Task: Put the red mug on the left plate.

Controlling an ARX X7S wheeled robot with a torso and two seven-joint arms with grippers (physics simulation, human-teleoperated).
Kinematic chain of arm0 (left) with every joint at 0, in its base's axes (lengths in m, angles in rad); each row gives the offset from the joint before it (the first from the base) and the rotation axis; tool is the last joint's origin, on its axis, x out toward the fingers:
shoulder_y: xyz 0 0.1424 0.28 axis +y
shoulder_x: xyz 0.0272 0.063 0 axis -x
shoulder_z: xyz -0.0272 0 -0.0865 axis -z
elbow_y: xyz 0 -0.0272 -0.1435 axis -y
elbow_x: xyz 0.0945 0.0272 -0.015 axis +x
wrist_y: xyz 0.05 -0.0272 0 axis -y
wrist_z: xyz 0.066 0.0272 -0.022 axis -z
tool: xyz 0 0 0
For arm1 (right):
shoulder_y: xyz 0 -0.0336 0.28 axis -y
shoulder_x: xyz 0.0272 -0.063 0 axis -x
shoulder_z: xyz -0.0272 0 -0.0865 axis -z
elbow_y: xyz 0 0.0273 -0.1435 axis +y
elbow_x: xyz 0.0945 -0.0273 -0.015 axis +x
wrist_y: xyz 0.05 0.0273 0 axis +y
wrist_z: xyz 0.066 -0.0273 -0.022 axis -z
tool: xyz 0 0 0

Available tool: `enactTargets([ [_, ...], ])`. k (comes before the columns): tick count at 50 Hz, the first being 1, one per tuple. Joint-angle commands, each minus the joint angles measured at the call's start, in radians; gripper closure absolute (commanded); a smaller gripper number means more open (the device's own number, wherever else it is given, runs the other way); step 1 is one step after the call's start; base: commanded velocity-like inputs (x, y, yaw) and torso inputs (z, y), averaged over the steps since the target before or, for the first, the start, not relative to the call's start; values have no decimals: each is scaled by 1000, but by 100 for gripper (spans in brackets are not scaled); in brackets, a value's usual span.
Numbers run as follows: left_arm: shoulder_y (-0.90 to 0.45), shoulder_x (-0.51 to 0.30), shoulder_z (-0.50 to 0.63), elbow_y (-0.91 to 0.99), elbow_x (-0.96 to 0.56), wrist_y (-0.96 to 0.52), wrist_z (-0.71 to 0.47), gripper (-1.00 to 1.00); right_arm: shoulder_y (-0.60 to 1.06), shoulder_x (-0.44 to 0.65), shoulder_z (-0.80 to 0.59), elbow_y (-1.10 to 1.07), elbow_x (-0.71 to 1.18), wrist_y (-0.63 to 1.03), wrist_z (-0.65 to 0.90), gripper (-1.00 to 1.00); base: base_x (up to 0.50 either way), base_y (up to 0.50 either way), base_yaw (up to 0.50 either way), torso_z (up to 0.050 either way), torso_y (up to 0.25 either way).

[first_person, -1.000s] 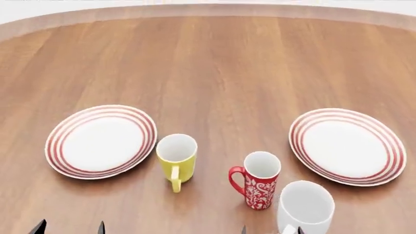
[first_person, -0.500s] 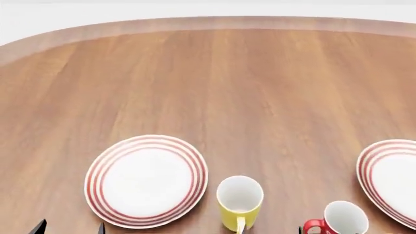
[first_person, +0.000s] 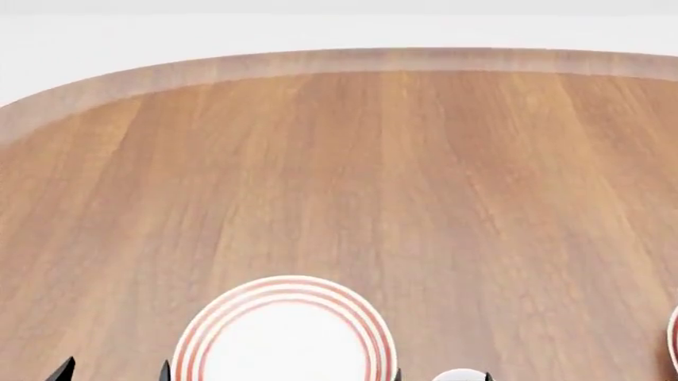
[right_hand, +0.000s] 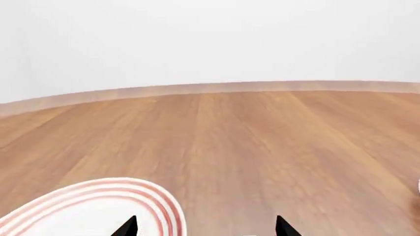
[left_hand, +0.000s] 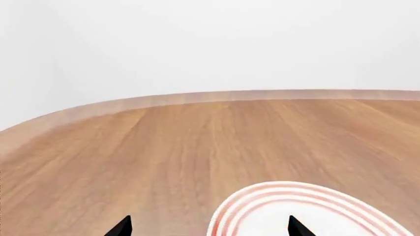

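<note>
Wooden table [first_person: 350,175] bears the left plate [first_person: 284,337]; only head view shows a mug rim [first_person: 458,375].

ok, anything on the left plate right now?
Nothing on the visible part of the left plate: bare white centre in head and both wrist views. Its near edge is cut off by the frame, so that strip cannot be checked. The red mug is not in view.

Matt wood-grain table [first_person: 350,175]; smooth glazed left plate [first_person: 284,333].
</note>
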State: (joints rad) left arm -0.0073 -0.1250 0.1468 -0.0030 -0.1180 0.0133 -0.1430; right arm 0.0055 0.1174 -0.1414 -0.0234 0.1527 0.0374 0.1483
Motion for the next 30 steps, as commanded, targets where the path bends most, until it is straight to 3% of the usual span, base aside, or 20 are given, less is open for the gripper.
enactTargets([
  [1, -1, -7, 9, -3, -6, 0, -14, -100, -21, -7, 10, -236, 61, 292, 114, -100, 0, 0, 0, 0, 0],
  [4, -2, -8, 12, -6, -7, 0, -18, -100, -29, -16, 8, -373, 63, 495, 202, -100, 0, 0, 0, 0, 0],
  [14, -4, -14, 20, -10, -14, 6, -25, -100, 14, -95, 151, -741, 222, 860, 410, -100, 0, 0, 0, 0, 0],
  [20, -6, -17, 21, -11, -22, 6, -29, -100, 34, -102, 158, -774, 223, 899, 548, -100, 0, 0, 0, 0, 0],
  [30, -5, -23, 26, -6, -32, 3, -36, -100, 85, -101, 307, -803, 461, 942, 736, -100, 0, 0, 0, 0, 0],
])
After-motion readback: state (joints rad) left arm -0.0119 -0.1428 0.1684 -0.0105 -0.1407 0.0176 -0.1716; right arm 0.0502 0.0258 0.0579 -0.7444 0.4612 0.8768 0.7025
